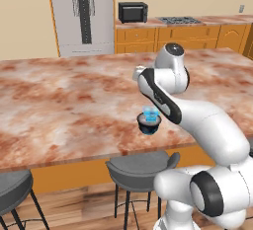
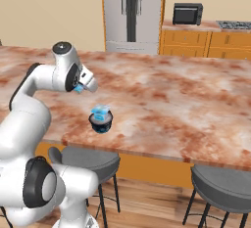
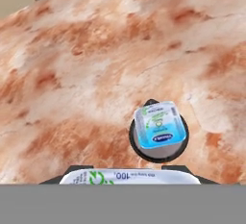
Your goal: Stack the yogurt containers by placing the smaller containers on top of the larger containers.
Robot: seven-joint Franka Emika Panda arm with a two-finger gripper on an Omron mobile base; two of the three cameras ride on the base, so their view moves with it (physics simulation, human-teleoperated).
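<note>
My jaws grip a second small blue cup [image 3: 129, 175], long side crosswise; first blue cup [image 3: 160, 125] sits upright atop dark cup [image 3: 139, 151] on bench [image 3: 72, 74], at twelve o'clock.

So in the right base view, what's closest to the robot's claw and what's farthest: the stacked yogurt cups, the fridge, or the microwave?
From the gripper, which holds a small blue cup:
1. The stacked yogurt cups, just below and to its right, near the counter's front edge.
2. The fridge, against the back wall behind the counter.
3. The microwave, on the far counter, further right.
</note>
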